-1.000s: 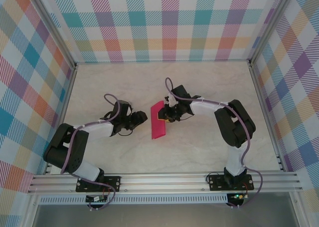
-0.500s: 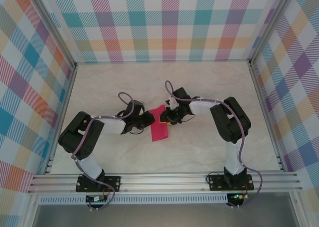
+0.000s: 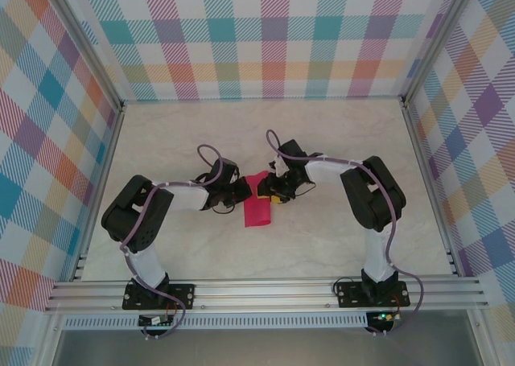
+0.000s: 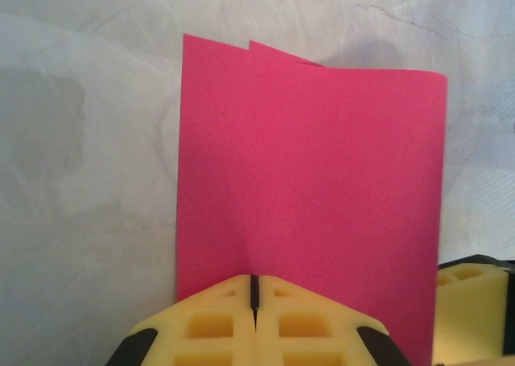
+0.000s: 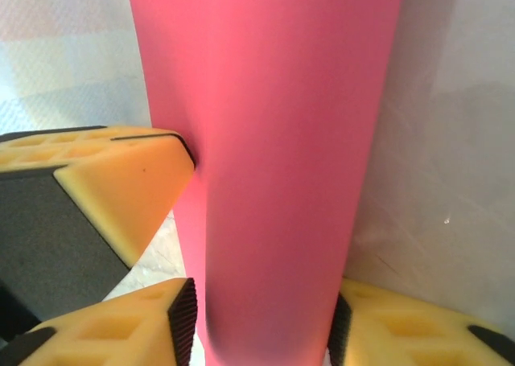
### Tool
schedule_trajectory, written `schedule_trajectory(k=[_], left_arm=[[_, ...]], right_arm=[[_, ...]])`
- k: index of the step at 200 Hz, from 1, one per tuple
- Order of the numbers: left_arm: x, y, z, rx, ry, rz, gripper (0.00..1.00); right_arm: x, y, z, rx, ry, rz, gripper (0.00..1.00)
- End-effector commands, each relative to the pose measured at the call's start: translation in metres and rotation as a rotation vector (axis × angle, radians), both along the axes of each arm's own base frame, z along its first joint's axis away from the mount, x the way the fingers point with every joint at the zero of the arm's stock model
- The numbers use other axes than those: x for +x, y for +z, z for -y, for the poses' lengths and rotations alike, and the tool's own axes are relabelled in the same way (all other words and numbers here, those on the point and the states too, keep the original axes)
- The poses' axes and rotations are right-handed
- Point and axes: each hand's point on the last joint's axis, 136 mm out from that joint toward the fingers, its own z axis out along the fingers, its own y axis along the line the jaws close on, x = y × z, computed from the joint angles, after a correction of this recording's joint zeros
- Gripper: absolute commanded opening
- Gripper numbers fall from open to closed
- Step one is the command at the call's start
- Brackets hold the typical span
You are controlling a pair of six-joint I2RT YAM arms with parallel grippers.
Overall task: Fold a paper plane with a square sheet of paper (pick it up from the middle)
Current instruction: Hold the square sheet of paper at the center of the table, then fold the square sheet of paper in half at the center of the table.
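Note:
The square sheet of paper (image 3: 258,208) is crimson-pink and folded over into a narrow strip on the table's middle. In the left wrist view the sheet (image 4: 310,173) lies doubled, two layers showing at its far edge. My left gripper (image 4: 253,289) is shut on its near edge, the yellow pads pressed together. From above, the left gripper (image 3: 240,191) meets the strip's left side. My right gripper (image 3: 274,191) comes from the right. Its jaws (image 5: 261,326) stand open with the curved fold of the sheet (image 5: 273,141) between the ribbed pads (image 5: 183,318).
The marble-look tabletop (image 3: 338,245) is walled by plaid panels (image 3: 265,36) on three sides, with an aluminium rail (image 3: 265,294) at the near edge carrying both arm bases. The left gripper's yellow finger (image 5: 105,189) shows beside the paper in the right wrist view.
The left arm has reached right to the paper and its jaws have shut on the edge. The right jaws have spread apart around the fold. The strip has shifted slightly.

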Motion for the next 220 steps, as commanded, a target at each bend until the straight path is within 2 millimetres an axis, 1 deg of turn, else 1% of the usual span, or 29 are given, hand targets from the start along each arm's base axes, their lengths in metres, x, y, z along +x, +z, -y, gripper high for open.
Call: schedule_trajectory(k=[1,14,26,39,71,97,126,138,145,179,197,205,220], left_arm=[[-0.018,-0.031,-0.010,0.104,-0.015,-0.092,0.01],[-0.017,-0.032,-0.008,0.103,-0.017,-0.096,0.00],[-0.017,-0.032,-0.007,0.098,-0.015,-0.099,0.00],[-0.017,-0.032,-0.004,0.092,-0.020,-0.102,0.00],[-0.016,-0.029,0.000,0.088,-0.024,-0.103,0.00],[-0.015,-0.026,0.003,0.078,-0.029,-0.100,0.01],[-0.010,-0.015,0.007,0.056,-0.023,-0.081,0.04],[-0.008,-0.007,0.006,0.055,-0.013,-0.066,0.07],[-0.005,0.001,0.005,0.055,-0.003,-0.051,0.10],[0.004,0.029,-0.009,0.103,0.062,0.014,0.22],[0.006,0.036,-0.018,0.132,0.095,0.038,0.30],[0.005,0.037,-0.022,0.147,0.107,0.042,0.34],[0.004,0.038,-0.027,0.157,0.121,0.049,0.38]], right_arm=[[0.002,0.012,0.017,-0.091,-0.023,0.022,0.52],[0.002,0.012,0.022,-0.124,-0.025,0.035,0.55],[0.002,0.012,0.022,-0.133,-0.017,0.047,0.57],[0.000,0.014,0.017,-0.136,0.007,0.057,0.59],[0.000,0.010,0.011,-0.166,0.035,0.069,0.61],[0.001,0.006,0.010,-0.169,0.040,0.069,0.57],[0.002,-0.001,0.011,-0.187,0.044,0.064,0.48],[0.001,-0.006,0.014,-0.200,0.041,0.062,0.45],[0.002,-0.008,0.015,-0.210,0.036,0.063,0.43],[0.002,-0.016,0.020,-0.228,0.020,0.071,0.39],[0.003,-0.017,0.022,-0.226,0.008,0.077,0.36],[0.003,-0.018,0.023,-0.222,0.004,0.073,0.35],[0.003,-0.019,0.024,-0.222,0.000,0.070,0.34]])
